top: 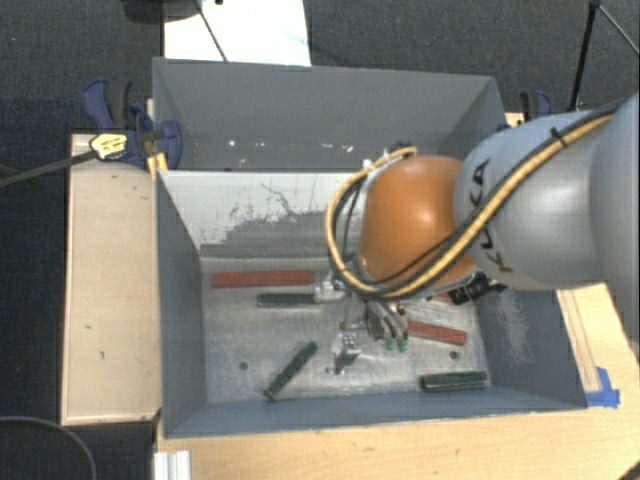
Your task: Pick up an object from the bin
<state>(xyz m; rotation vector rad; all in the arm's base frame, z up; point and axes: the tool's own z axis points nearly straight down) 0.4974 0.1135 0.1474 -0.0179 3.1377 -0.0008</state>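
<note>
The tool [347, 355] hangs low over the floor of the grey metal bin [182, 298], beneath the arm's orange wrist cover [410, 218]. Whether it stands wide or narrow cannot be told. Just right of the tool lies a short red-brown flat stick [440, 334], its near end seemingly tucked under the wrist. Further right and forward of the tool lies a dark green bar [453, 379]. Left of the tool rests a tilted dark green stick [290, 369]. Left and behind it lie a level dark green rod [285, 300] and a long red-brown strip [262, 279].
</note>
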